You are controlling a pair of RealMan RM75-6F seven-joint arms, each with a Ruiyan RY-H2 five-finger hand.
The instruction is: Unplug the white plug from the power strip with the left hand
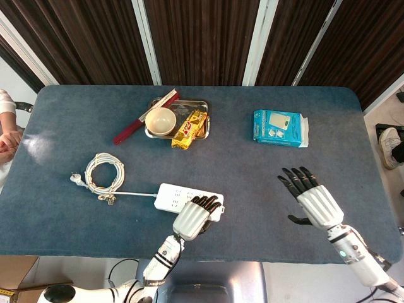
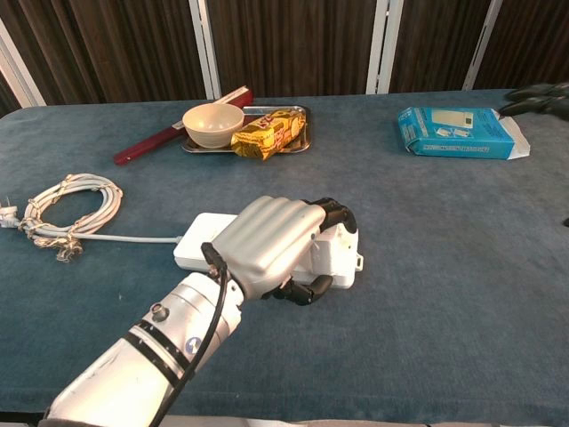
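The white power strip [image 1: 169,196] lies near the table's front edge, its cord running left to a coiled bundle [image 1: 106,170]. My left hand [image 1: 194,216] covers the strip's right end. In the chest view this left hand [image 2: 267,245] has its fingers curled over the top of a white plug [image 2: 340,253] and its thumb under it. Most of the plug is hidden by the fingers. My right hand [image 1: 312,199] hovers above the table at the right, fingers spread and holding nothing. Only its fingertips [image 2: 538,93] show in the chest view.
A metal tray [image 1: 201,104] at the back holds a cream bowl [image 1: 160,120] and a yellow snack pack [image 1: 189,129]. A red flat stick [image 1: 136,123] leans beside it. A blue box [image 1: 279,128] lies at the back right.
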